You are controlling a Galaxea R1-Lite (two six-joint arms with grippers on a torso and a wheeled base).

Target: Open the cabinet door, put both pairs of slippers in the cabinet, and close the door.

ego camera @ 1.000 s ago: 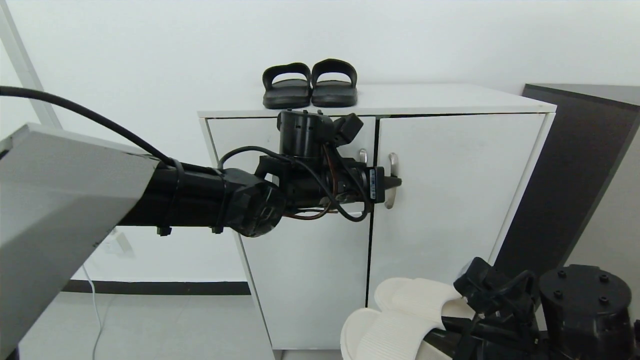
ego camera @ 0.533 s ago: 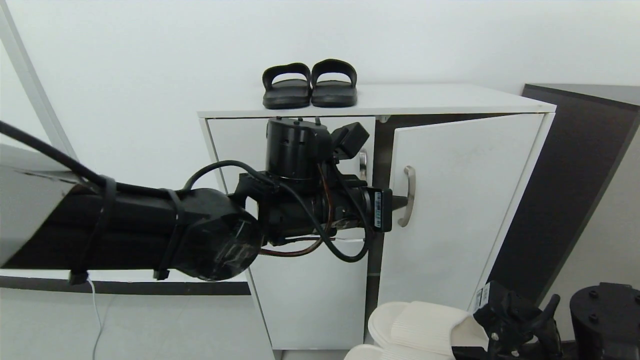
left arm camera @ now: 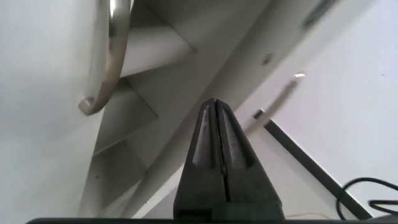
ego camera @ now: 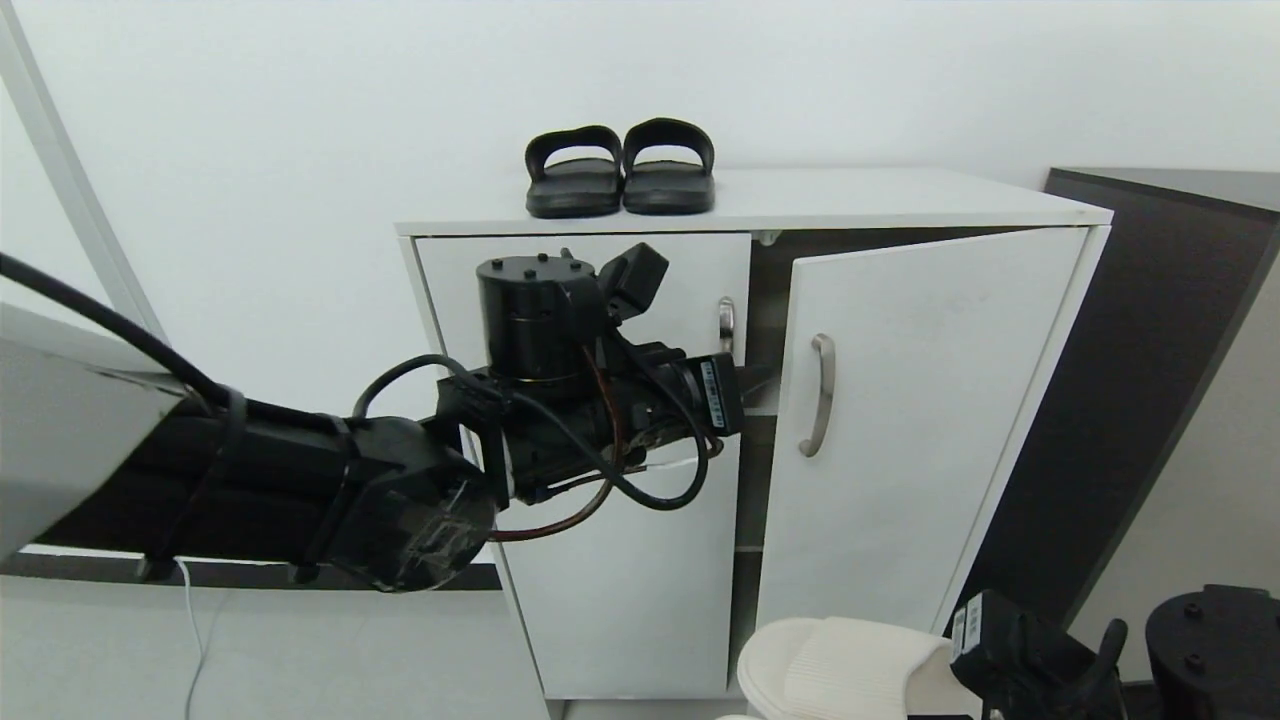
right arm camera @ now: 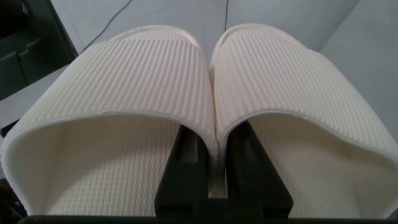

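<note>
The white cabinet (ego camera: pixel 900 200) has its right door (ego camera: pixel 920 420) swung partly open, showing a dark gap beside the left door (ego camera: pixel 620 600), which stays closed. My left gripper (ego camera: pixel 765 375) is shut on nothing, with its tips in that gap, just left of the right door's handle (ego camera: pixel 820 395). The left wrist view shows the shut gripper (left arm camera: pixel 216 109) facing the inner shelves (left arm camera: pixel 149 50), a handle (left arm camera: pixel 112 56) off to one side. A pair of black slippers (ego camera: pixel 620 170) sits on the cabinet top. My right gripper (right arm camera: pixel 214 162) is shut on the inner walls of the white slippers (right arm camera: pixel 205 81), held low before the cabinet (ego camera: pixel 840 670).
A tall dark panel (ego camera: pixel 1150 380) stands right of the cabinet, close behind the open door's swing. A cable (ego camera: pixel 195 620) hangs by the white wall at lower left. The left door's handle (ego camera: pixel 726 325) is just above my left wrist.
My left gripper pulled the right door open by its handle, then let go and drew back left into the gap. The right arm with the white slippers sank lower.
</note>
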